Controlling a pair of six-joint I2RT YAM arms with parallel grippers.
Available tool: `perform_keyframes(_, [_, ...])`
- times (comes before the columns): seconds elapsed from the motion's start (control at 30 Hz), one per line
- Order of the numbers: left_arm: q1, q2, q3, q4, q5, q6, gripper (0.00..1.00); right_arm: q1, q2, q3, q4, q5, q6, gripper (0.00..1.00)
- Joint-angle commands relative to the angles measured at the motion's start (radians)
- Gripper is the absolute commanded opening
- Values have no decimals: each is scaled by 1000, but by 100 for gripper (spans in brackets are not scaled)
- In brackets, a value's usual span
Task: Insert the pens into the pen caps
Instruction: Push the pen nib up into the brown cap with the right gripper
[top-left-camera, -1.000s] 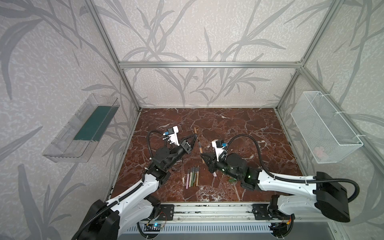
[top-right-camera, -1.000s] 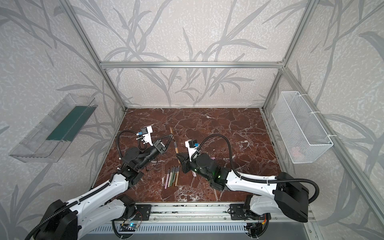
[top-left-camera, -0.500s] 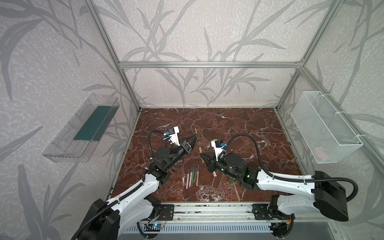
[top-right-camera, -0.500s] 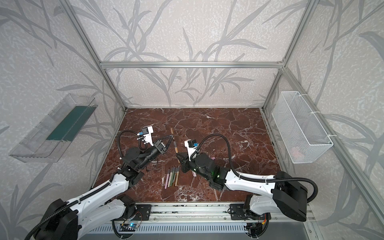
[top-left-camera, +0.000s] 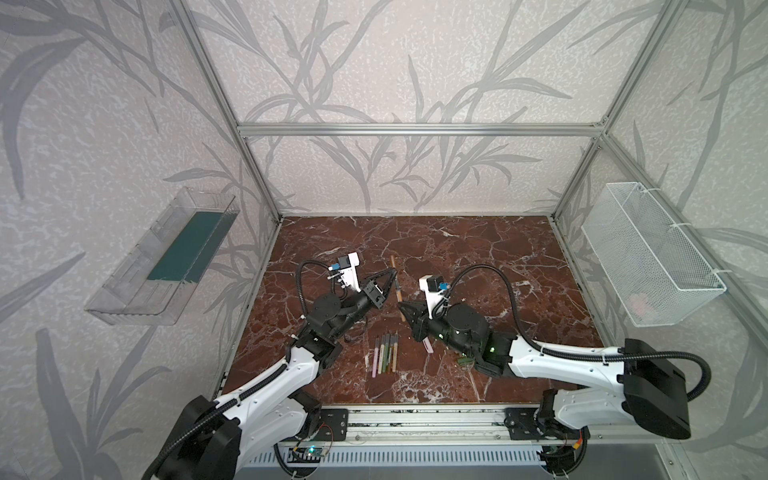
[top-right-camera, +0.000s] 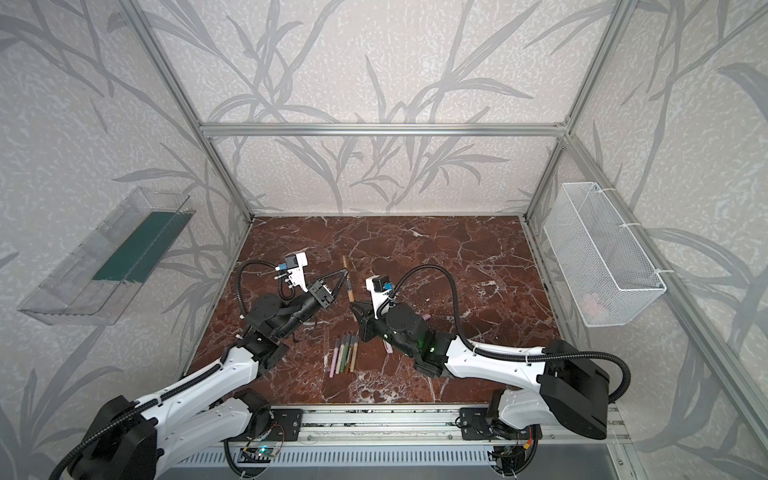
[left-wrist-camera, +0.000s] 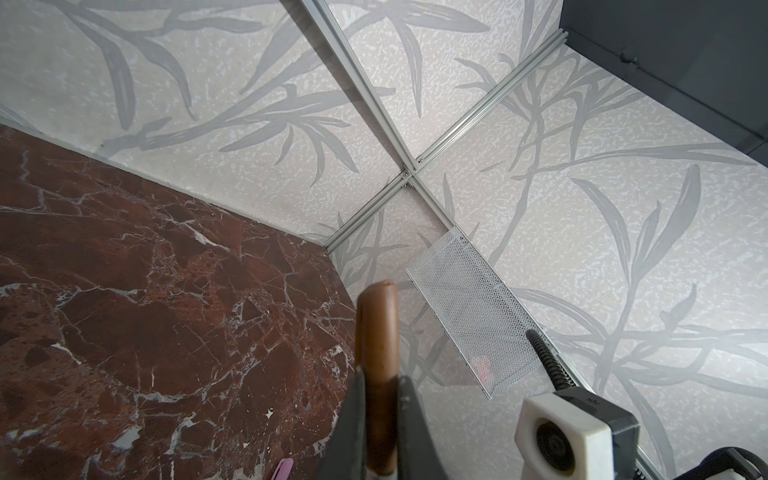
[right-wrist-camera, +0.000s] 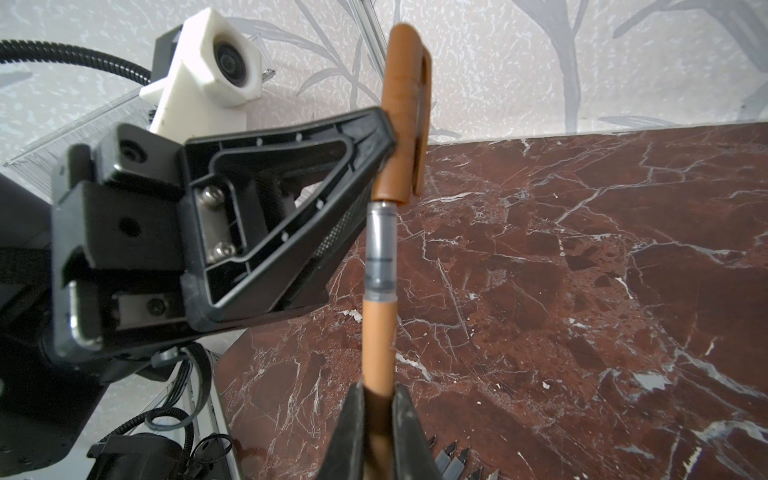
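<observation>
Left gripper (right-wrist-camera: 388, 137) is clamped tight on the brown cap (right-wrist-camera: 405, 99) and right gripper (right-wrist-camera: 378, 401) is pinched around the brown pen (right-wrist-camera: 378, 332), both held up above the marble surface (top-left-camera: 457, 249). In the right wrist view the pen's grey tip end sits right at the cap's open mouth, lined up, most of the grey part showing. The other pens (top-left-camera: 384, 353) lie side by side on the surface between the arms.

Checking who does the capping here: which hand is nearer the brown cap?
Left. The left hand is shut on the brown cap itself; the right hand grips the brown pen farther back along its body, with the pen's grey front end reaching the cap's mouth.
</observation>
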Motion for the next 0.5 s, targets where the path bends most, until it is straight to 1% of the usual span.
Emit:
perform_keyframes(0.0, [-14, -3, -13, 35, 27, -15, 0, -5, 9, 43, 19, 31, -18, 0])
perform_keyframes(0.23, [-16, -18, -24, 25, 20, -9, 0, -17, 10, 51, 11, 50, -13, 0])
perform_keyframes(0.47, [-17, -72, -44, -6, -30, 13, 0, -20, 8, 32, 7, 61, 1, 0])
